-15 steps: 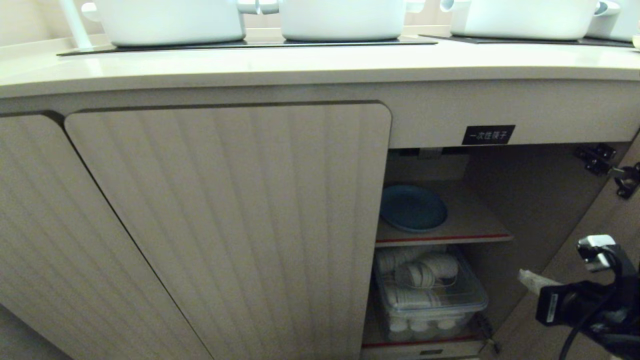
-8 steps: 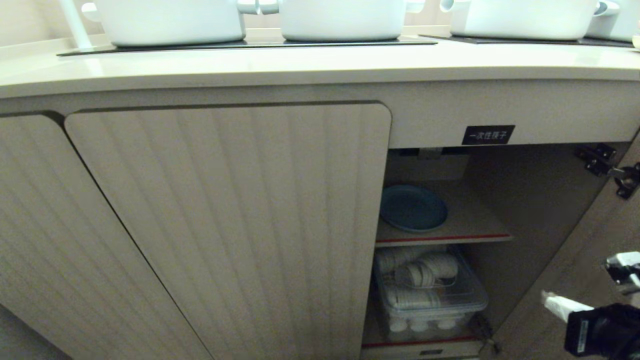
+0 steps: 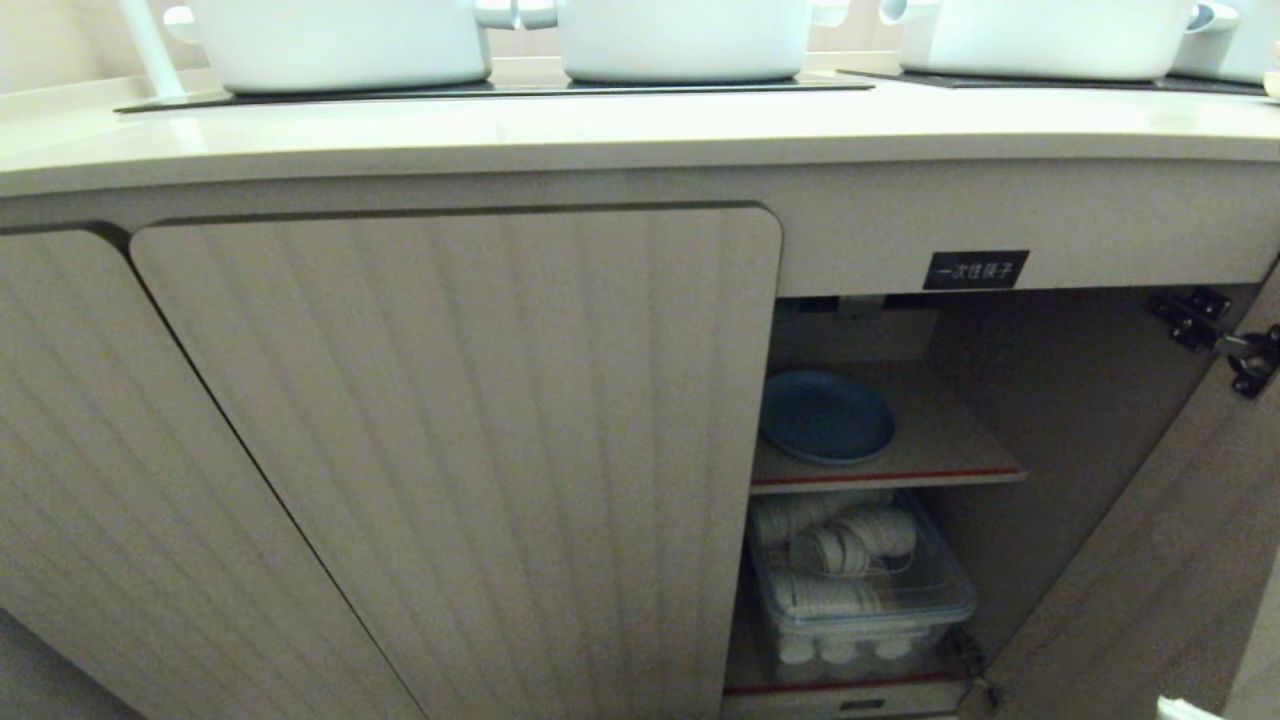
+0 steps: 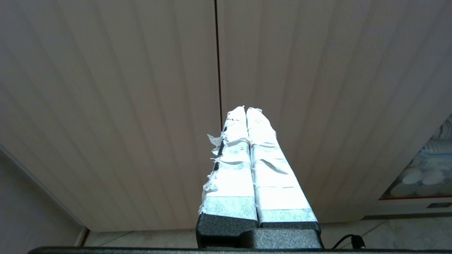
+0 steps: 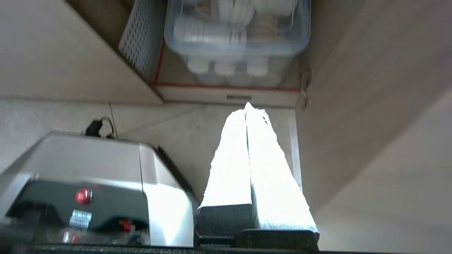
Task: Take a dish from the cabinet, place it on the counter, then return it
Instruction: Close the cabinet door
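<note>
My right gripper point(image 5: 247, 109), fingers pressed together and empty, has moved beside the open cabinet point(image 3: 1000, 330), leaving the dish point(image 3: 826, 416) back on the shelf's left end.

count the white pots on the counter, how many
4 white pots, all cut off by the frame: far left, middle, right, and a sliver at the far right edge. More may lie beyond.
</note>
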Controlling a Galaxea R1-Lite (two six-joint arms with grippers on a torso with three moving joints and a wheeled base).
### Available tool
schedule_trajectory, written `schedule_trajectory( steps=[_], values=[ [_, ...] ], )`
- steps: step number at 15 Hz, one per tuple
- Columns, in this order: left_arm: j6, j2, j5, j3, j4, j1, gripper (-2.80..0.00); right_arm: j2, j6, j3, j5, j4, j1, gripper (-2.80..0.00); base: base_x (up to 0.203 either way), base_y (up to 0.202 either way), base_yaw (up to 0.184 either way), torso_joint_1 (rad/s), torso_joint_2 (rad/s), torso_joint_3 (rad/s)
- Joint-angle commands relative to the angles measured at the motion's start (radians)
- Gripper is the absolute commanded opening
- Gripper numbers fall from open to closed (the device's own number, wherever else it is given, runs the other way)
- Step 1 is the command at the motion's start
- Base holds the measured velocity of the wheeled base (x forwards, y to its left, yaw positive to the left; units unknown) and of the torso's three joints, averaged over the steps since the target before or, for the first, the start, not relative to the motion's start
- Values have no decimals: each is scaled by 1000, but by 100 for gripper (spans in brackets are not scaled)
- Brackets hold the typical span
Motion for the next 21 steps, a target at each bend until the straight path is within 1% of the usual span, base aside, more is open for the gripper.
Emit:
schedule_trajectory(
  steps=[1, 4, 6, 10, 13, 16, 18, 21],
  values=[
    [0, 0, 1, 0, 0, 0, -280, -136, -1, 0, 1, 90, 0, -280, 0, 0, 0, 0, 0, 0],
    [0, 0, 0, 0, 0, 0, -280, -247, 3, 0, 3, 177, 7, -280, 0, 0, 0, 0, 0, 0],
    [0, 0, 0, 0, 0, 0, -280, -305, 10, 0, -1, 195, 9, -280, 0, 0, 0, 0, 0, 0],
    [0, 0, 1, 0, 0, 0, -280, -456, 15, 0, -50, 239, 8, -280, 0, 0, 0, 0, 0, 0],
    [0, 0, 0, 0, 0, 0, -280, -574, 20, 0, -55, 246, 19, -280, 0, 0, 0, 0, 0, 0],
    [0, 0, 0, 0, 0, 0, -280, -583, 13, 0, -57, 253, 25, -280, 0, 0, 0, 0, 0, 0],
    [0, 0, 0, 0, 0, 0, -280, -590, -1, -1, -58, 249, 3, -280, 0, 0, 0, 0, 0, 0],
    [0, 0, 0, 0, 0, 0, -280, -654, -26, 0, -59, 248, -16, -280, 0, 0, 0, 0, 0, 0]
  ],
)
